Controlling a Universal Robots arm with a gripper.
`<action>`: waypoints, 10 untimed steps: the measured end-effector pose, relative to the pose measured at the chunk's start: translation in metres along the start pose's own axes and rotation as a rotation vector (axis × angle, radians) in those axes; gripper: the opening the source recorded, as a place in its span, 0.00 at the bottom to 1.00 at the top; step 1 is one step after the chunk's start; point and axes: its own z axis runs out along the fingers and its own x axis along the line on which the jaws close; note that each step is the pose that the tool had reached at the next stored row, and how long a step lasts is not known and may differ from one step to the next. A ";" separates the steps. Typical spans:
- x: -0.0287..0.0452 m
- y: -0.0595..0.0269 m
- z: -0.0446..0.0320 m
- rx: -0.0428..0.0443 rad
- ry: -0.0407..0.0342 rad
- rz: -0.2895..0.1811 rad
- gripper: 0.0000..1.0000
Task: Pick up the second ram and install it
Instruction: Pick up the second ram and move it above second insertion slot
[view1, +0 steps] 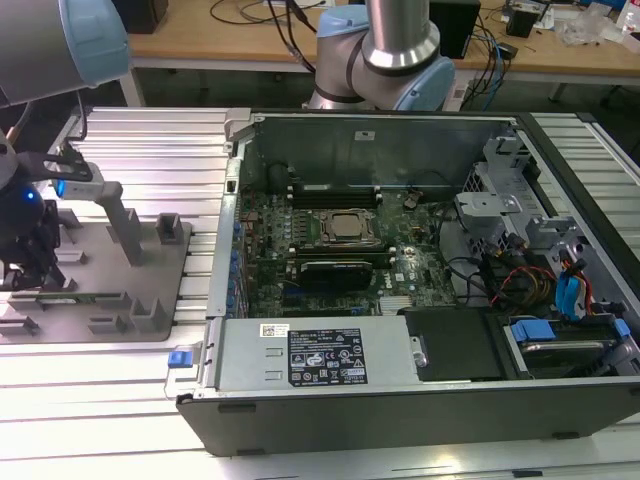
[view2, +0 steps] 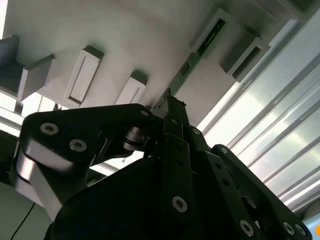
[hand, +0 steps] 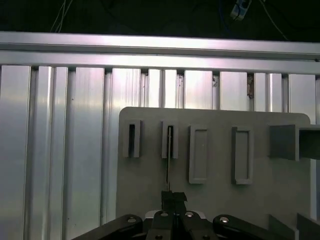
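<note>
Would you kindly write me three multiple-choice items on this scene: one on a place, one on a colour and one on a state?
1. Where is the pincer?
A. Over the grey fixture plate beside the computer case
B. Inside the case
C. Over the wooden desk

2. What colour is the second ram?
A. Red
B. Green
C. White

3. In what state is the computer case?
A. Closed by a panel
B. Wrapped in foil
C. Open, its board exposed

Answers:
1 A: the first wrist view shows the plate right under the pincer.
2 B: the stick's edge shows green in the second wrist view.
3 C: the exterior view looks straight onto the board.
</note>
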 end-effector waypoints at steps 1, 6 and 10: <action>0.0001 0.0001 0.0016 -0.0005 0.0000 0.000 0.08; 0.0001 0.0001 0.0017 -0.0006 0.0000 0.000 0.21; 0.0003 0.0007 0.0123 -0.0006 0.0004 -0.002 0.28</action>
